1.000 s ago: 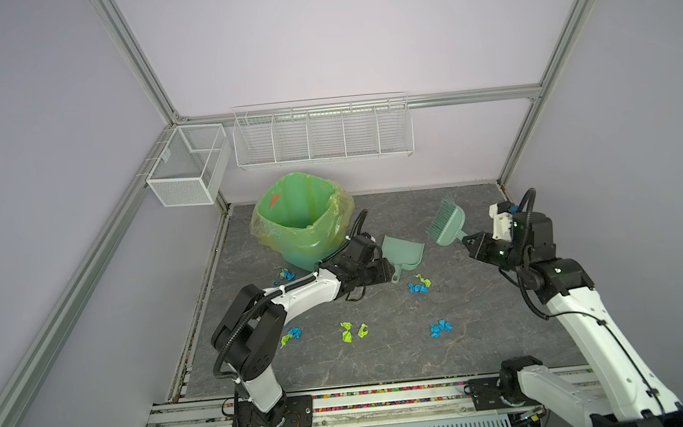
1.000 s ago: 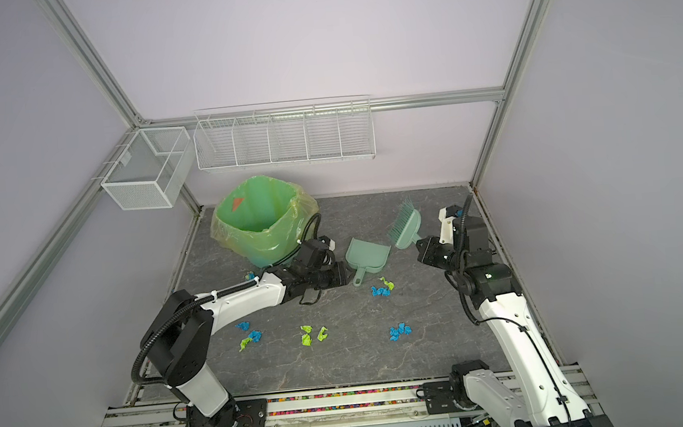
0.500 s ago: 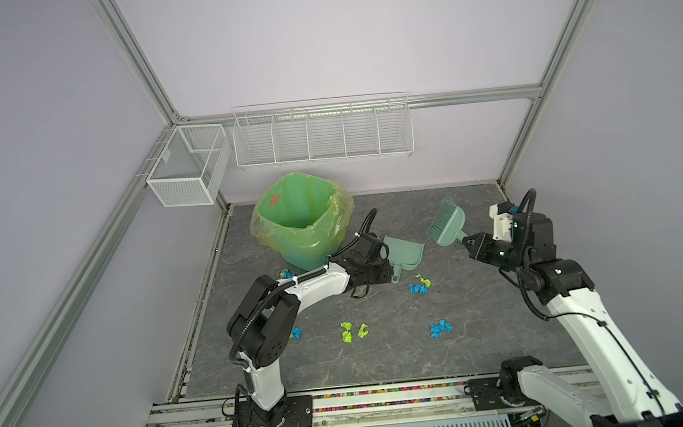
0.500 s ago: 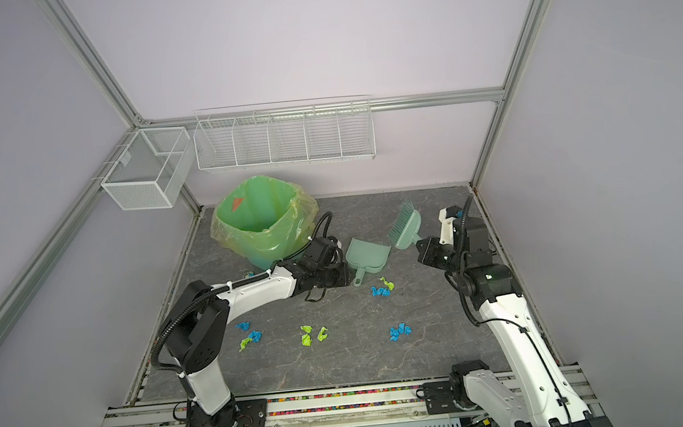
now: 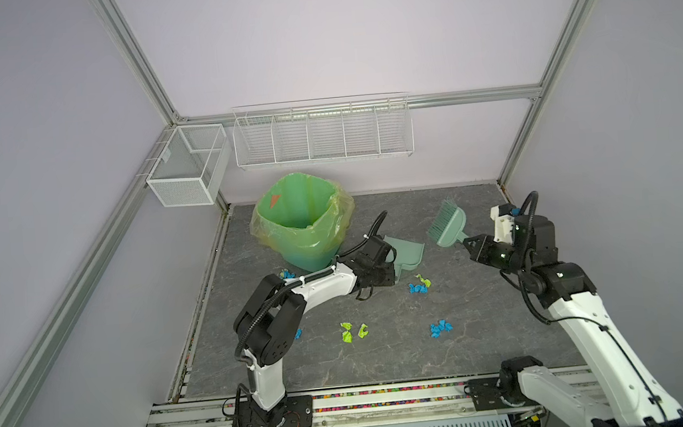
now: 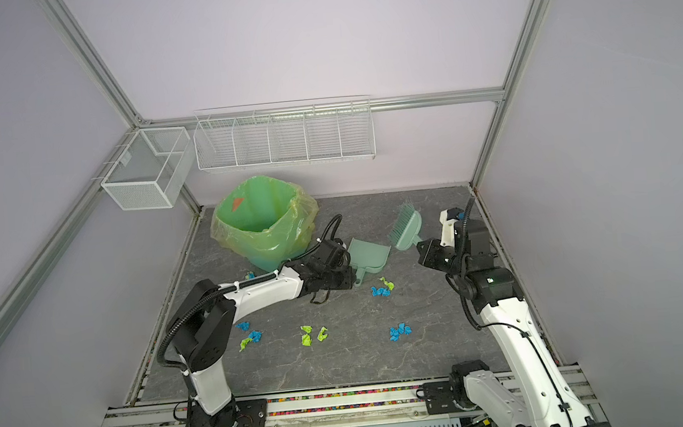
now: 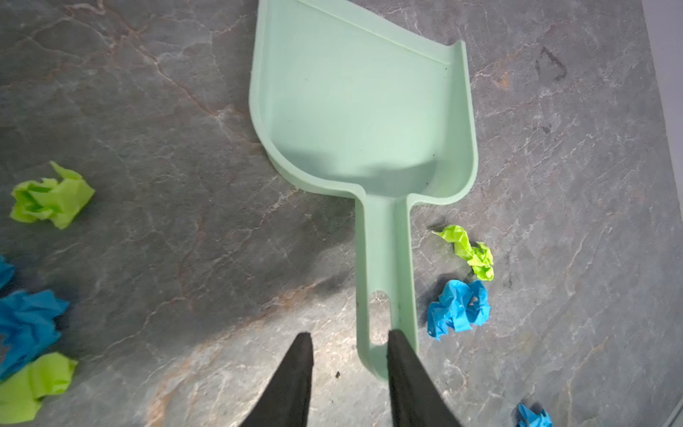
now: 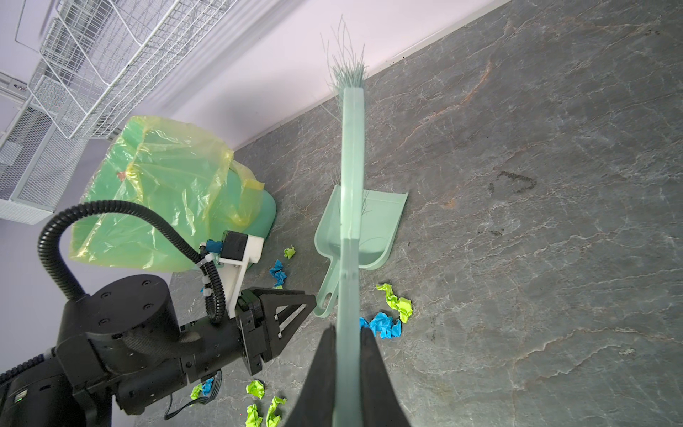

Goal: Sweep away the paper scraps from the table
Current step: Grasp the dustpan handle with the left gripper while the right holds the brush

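Blue and lime-green paper scraps lie scattered on the dark marbled table [image 5: 487, 336]: a blue-and-green clump [image 5: 418, 285] beside the dustpan handle, three green wads [image 5: 351, 331], a blue clump [image 5: 440, 327] and more by the left arm [image 6: 249, 338]. The pale green dustpan [image 5: 405, 253] lies flat. My left gripper [image 7: 349, 338] is at the end of its handle [image 7: 384, 258], jaws apart, one finger over the handle and the other on bare table. My right gripper [image 8: 347, 332] is shut on the pale green brush [image 8: 351, 148], held above the table right of the dustpan, bristles pointing away.
A green bin with a yellow-green liner [image 5: 303, 226] stands at the back left, just behind the left arm. White wire baskets [image 5: 321, 132] [image 5: 186, 168] hang on the back and left walls. Aluminium framing edges the table.
My left arm has reached further toward the dustpan handle and its jaws have narrowed. The right arm and brush have hardly moved.
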`<state>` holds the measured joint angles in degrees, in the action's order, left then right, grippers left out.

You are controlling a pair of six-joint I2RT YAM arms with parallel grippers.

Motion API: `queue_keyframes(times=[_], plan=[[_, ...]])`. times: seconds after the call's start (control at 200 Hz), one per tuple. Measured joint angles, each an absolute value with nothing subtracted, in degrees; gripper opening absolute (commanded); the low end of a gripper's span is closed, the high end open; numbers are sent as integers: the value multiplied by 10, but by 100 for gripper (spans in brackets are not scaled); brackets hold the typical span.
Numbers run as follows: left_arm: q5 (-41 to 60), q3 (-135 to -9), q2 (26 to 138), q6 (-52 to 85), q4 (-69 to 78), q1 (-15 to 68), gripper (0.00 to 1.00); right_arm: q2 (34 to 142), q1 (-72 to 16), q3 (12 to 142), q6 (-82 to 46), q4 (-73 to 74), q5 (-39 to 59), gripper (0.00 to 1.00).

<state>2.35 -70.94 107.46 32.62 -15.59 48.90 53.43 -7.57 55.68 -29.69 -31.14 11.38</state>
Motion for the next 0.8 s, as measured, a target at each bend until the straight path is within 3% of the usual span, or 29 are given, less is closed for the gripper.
queue_keyframes(times=[0.8], plan=[[4,-736,1111,309,-176,500,22,530,-76,548,-297,-311,114,7]])
